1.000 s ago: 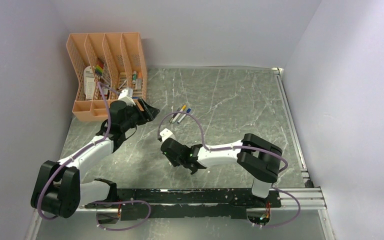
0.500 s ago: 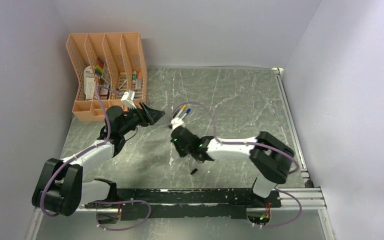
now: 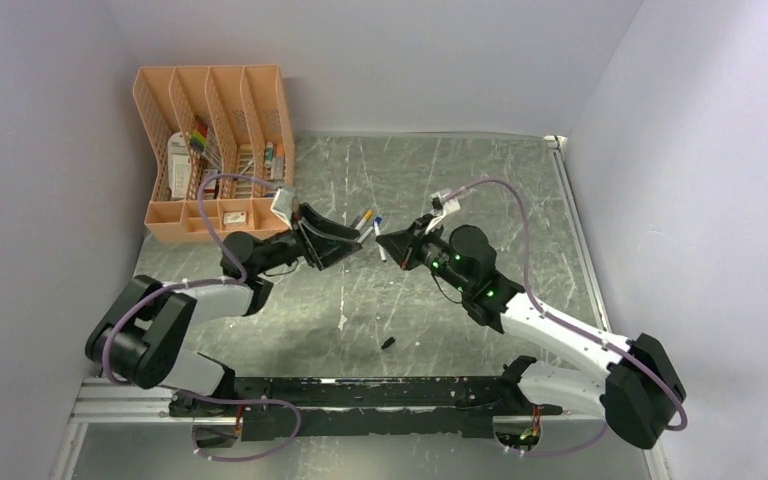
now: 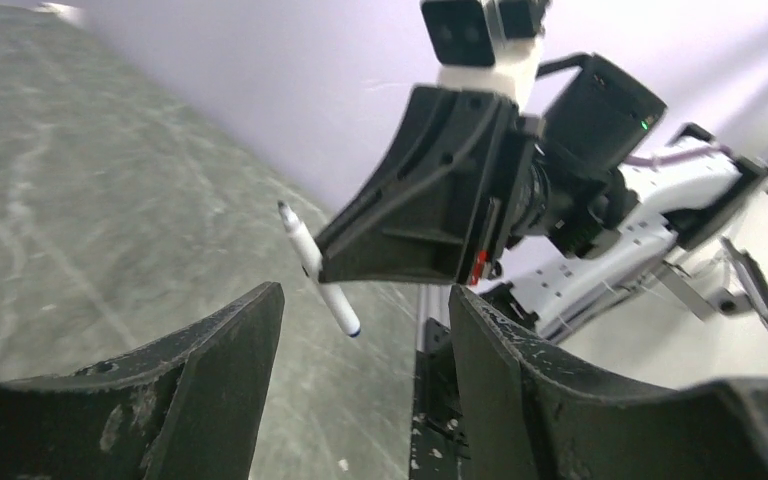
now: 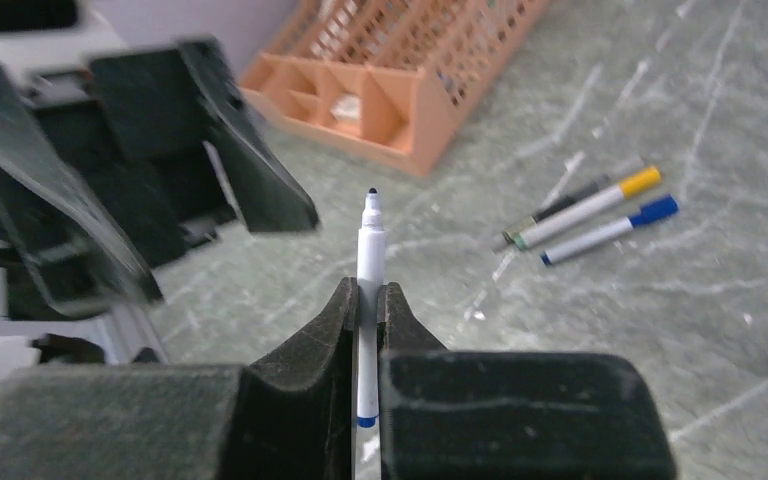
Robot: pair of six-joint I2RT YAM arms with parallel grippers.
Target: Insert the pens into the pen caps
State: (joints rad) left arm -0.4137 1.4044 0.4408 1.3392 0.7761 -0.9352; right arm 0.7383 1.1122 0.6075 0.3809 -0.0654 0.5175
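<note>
My right gripper (image 5: 368, 300) is shut on a white pen (image 5: 368, 255), its dark tip pointing away from me and a blue ring at its rear end. It is held in the air at my open, empty left gripper (image 4: 365, 295). In the left wrist view the pen (image 4: 335, 300) hangs just beyond the spread jaws. In the top view the two grippers, left (image 3: 355, 245) and right (image 3: 382, 243), meet tip to tip. A yellow-capped white pen (image 5: 585, 207), a blue-capped white pen (image 5: 605, 228) and a dark pen (image 5: 550, 212) lie together on the table. A black cap (image 3: 387, 343) lies alone near the front.
An orange slotted desk organizer (image 3: 215, 150) with stationery stands at the back left and also shows in the right wrist view (image 5: 400, 90). A small white speck (image 3: 343, 322) lies on the grey marbled table. Purple cables loop over both arms. Walls enclose the sides.
My right arm swung from the front middle up and back, carrying the white pen; the black cap stays on the table. My left gripper moved right and now faces the right one.
</note>
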